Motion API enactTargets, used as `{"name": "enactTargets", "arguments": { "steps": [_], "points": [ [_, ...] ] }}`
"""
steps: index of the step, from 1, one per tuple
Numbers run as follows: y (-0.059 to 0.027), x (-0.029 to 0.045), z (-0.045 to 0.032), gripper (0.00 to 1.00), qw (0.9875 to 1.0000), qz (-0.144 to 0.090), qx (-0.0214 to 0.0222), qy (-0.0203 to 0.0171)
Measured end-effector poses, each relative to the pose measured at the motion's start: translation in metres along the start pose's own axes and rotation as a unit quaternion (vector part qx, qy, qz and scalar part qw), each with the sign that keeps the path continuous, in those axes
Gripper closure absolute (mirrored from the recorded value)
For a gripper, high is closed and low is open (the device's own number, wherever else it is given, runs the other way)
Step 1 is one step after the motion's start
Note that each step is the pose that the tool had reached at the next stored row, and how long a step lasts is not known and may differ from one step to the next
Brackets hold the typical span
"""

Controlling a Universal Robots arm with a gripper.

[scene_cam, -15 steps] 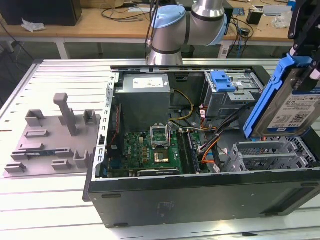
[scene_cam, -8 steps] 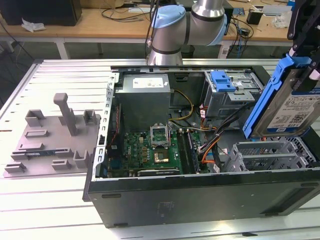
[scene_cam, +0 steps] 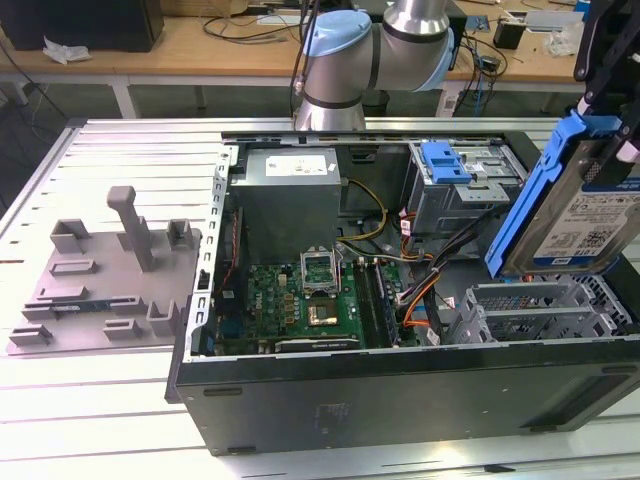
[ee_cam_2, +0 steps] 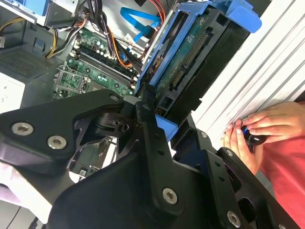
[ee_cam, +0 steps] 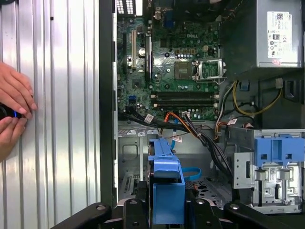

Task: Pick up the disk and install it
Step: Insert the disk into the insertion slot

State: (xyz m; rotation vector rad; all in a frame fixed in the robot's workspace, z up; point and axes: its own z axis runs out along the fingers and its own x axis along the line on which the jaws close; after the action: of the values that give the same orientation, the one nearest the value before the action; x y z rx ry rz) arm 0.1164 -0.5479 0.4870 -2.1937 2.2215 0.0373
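My pincer (scene_cam: pixel 610 120) holds the disk (scene_cam: pixel 590 215). Its long axis stands nearly upright, above the drive cage (scene_cam: pixel 520 312).

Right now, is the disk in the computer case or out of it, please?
Out: the gripper holds the disk above the open case.

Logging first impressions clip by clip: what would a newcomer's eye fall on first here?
The disk, silver in its blue carrier, hangs in the claw above the open computer case at the exterior view's right. The green motherboard lies bare inside the case. In the first wrist view, a person's hands rest on the ribbed metal table beside the case.
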Motion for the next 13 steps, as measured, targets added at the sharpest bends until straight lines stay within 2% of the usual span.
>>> {"name": "enactTargets", "arguments": {
  "steps": [13],
  "points": [
    [0.0,0.0004,0.0046,0.63,1.0,0.002,0.0001,0.0001]
  ]
}}
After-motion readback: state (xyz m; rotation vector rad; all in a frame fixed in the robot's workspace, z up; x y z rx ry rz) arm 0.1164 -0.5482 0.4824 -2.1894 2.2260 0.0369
